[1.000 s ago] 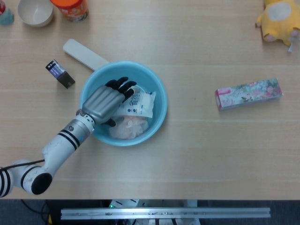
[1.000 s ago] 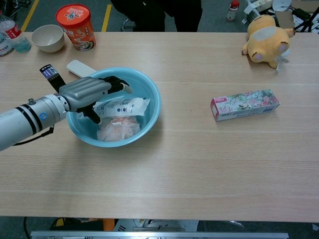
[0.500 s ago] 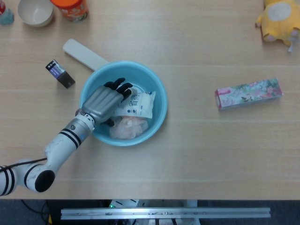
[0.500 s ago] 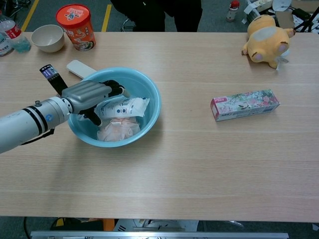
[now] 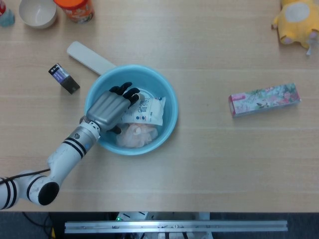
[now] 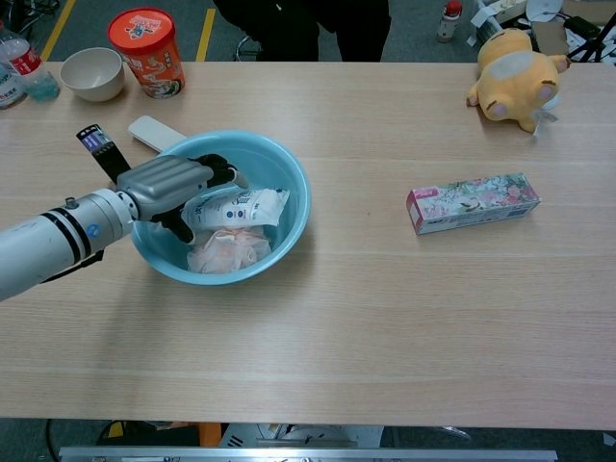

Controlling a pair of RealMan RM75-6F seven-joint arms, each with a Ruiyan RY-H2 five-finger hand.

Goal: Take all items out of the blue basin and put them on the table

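Observation:
The blue basin [image 5: 171, 102] [image 6: 294, 178] stands left of the table's middle. Inside it lie a white packet with blue print [image 5: 148, 111] [image 6: 248, 205] and, nearer the front, a pale pink bundle [image 5: 135, 136] [image 6: 224, 252]. My left hand [image 5: 106, 108] [image 6: 169, 183] reaches in over the basin's left rim. Its dark fingers curl over the packet's left end and the thumb sits below it, but it is still open and does not grip the packet yet. The packet's left end is hidden under the fingers. My right hand shows in neither view.
A white flat bar [image 5: 89, 58] and a small black device [image 5: 64, 78] lie behind the basin to the left. A bowl [image 6: 91, 73], an orange tub [image 6: 146, 50] and a bottle stand at the far left. A floral box [image 5: 264, 99] and a yellow plush toy [image 5: 296, 21] are on the right.
My left hand has drawn back slightly to the left inside the basin and its fingers are still about as open as before. The packet and bundle have barely shifted.

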